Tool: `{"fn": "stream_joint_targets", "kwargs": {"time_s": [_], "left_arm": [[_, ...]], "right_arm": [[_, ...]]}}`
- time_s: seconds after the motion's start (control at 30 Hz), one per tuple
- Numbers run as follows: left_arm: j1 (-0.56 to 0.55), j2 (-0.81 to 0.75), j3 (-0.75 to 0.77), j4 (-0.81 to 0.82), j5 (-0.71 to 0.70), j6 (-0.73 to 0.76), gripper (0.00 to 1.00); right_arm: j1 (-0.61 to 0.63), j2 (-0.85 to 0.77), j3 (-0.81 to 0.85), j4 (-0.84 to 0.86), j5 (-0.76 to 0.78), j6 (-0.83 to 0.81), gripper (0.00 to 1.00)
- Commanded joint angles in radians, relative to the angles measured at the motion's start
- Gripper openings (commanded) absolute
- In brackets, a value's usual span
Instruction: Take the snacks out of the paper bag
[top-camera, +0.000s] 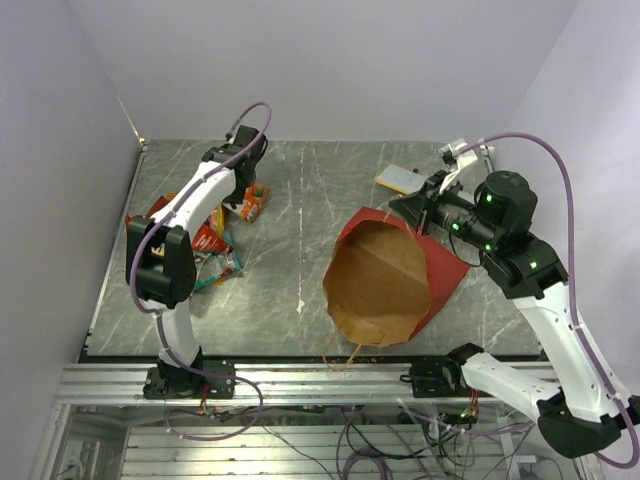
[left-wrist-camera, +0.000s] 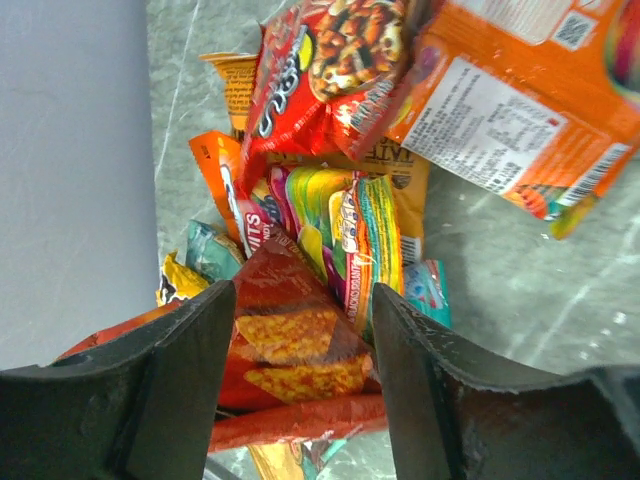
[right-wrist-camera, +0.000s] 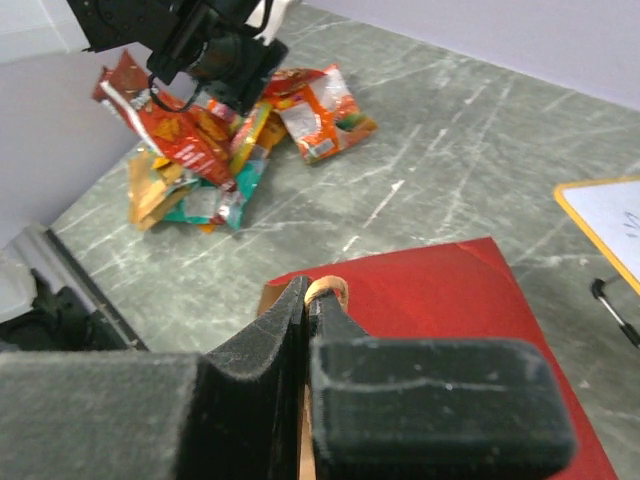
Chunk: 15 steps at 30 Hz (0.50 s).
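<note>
Task looks nearly finished, maybe fully.

The snacks (top-camera: 212, 240) sit in a heap by the left edge of the table (top-camera: 300, 180), toward the far-left corner and well apart from the paper bag (top-camera: 440, 272). The heap mixes orange, red, teal and yellow packets. One orange chip bag (top-camera: 255, 205) lies just beside it on the far side.

The paper bag hangs tipped by its handle over the right half of the table, close to the near edge, with its mouth gaping toward that edge. From the top view the brown inside shows no packet. The deepest fold is in shadow, so I can't rule out a last one.

The left gripper (left-wrist-camera: 300, 310) hangs over the heap with its fingers spread. A dark-red chip packet (left-wrist-camera: 290, 345) shows in the gap between them. I cannot tell if it touches either finger. It looks dropped, not gripped.

The right gripper (right-wrist-camera: 305, 300) is at the far-right side of the bag's rim, fingers pressed together on the tan loop handle, above the red paper. It seems to be holding the bag up.

A white-and-tan card (top-camera: 400, 180) lies near the far edge. It isn't a snack.

Left to do, as I judge it: check the bag's bottom for a straggler, then let go of the bag.
</note>
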Motion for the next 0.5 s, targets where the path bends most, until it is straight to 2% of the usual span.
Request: {"fn": "stream_joint_targets", "kwargs": {"time_s": [0.0,0.13,0.2,0.27,0.4,0.47], "left_arm": [[0.005,-0.117,0.080,-0.042,0.129,-0.074,0.69],[0.005,-0.255,0.071,0.006,0.263,-0.124,0.82],[0.005,-0.326,0.051,0.031,0.326,-0.153,0.87],[0.005,-0.391,0.033,0.045,0.379,-0.180,0.89],[0.005,-0.442,0.044,0.040,0.433,-0.211,0.90],[0.005,-0.444,0.068,0.020,0.435,-0.211,0.91]], "right_arm": [[0.000,0.044,0.086,0.073,-0.155,0.062,0.00],[0.001,0.098,0.170,0.145,-0.245,0.156,0.00],[0.000,0.114,0.200,0.156,-0.228,0.177,0.00],[0.000,0.115,0.218,0.113,-0.134,0.192,0.00],[-0.001,0.107,0.209,-0.033,0.213,0.289,0.00],[-0.005,0.117,0.207,-0.086,0.291,0.319,0.00]]}}
